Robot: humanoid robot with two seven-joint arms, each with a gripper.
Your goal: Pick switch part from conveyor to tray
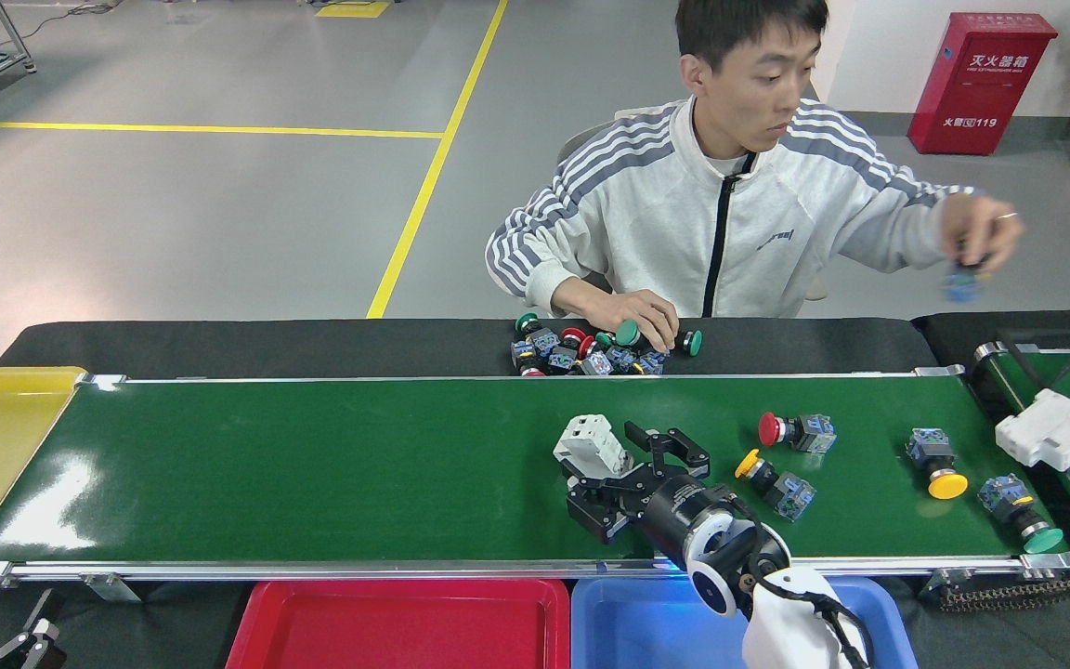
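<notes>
So the white switch part [593, 444] sits mid-belt on the green conveyor [312, 465], and the right gripper [635, 480] is right at it, jaws closing on it. Red tray [396, 624] sits at the near edge. Left gripper [29, 643] barely peeks in at the corner, so can't tell.

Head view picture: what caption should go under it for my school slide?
Right gripper closes on a white plastic switch block on the glossy dark-green conveyor.
</notes>
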